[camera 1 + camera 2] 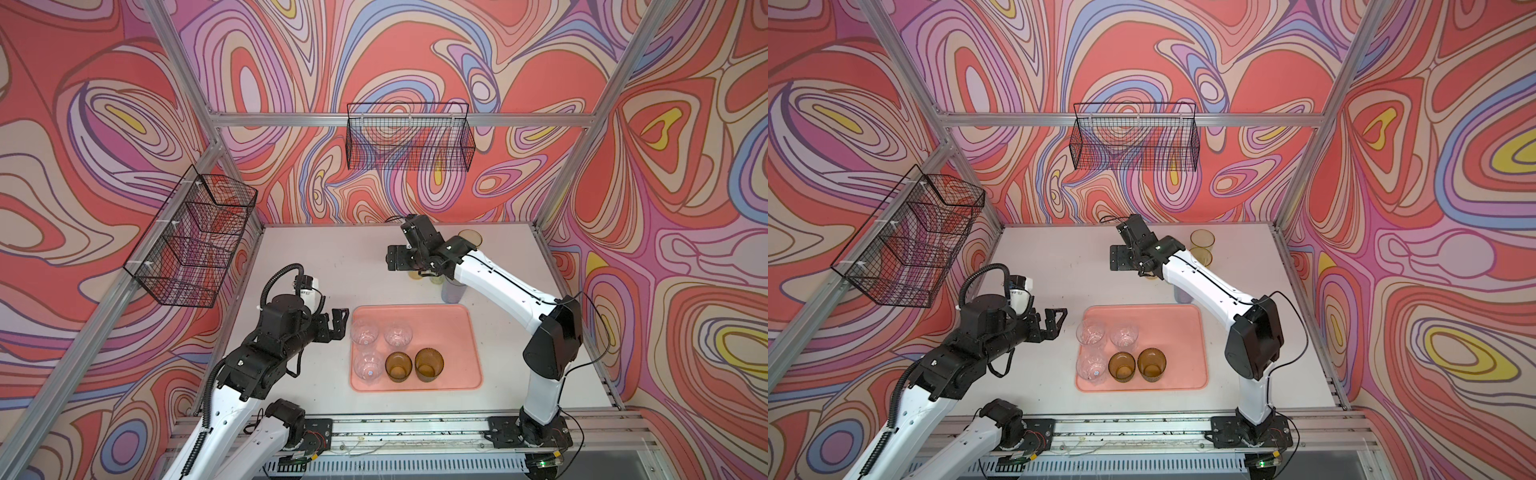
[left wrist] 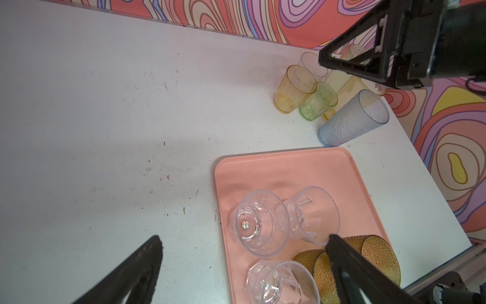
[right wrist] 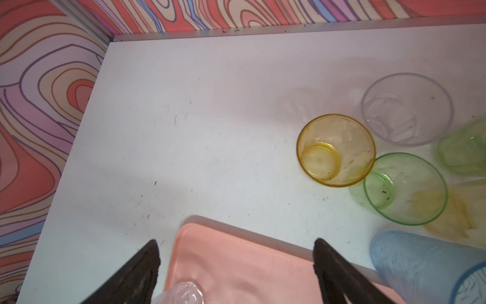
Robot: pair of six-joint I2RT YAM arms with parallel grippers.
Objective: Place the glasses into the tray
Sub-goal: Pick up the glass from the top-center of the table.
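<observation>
The pink tray (image 1: 455,340) (image 2: 289,168) lies at the table's front middle. In it stand three clear glasses (image 1: 365,332) (image 2: 259,223) and two amber glasses (image 1: 429,363) (image 2: 376,255). Behind the tray on the table are a yellow glass (image 3: 335,150), a green glass (image 3: 405,188), a clear glass (image 3: 406,109) and a tall blue-grey glass (image 2: 352,118) (image 1: 451,291), partly hidden under my right arm in both top views. My left gripper (image 1: 337,324) (image 2: 244,239) hangs open and empty just left of the tray. My right gripper (image 1: 392,258) (image 3: 236,242) is open and empty, high above the table behind the tray.
Two black wire baskets hang on the walls, one at the left (image 1: 195,237) and one at the back (image 1: 409,137). Aluminium frame posts border the table. Another yellowish glass (image 1: 1202,240) stands near the back right.
</observation>
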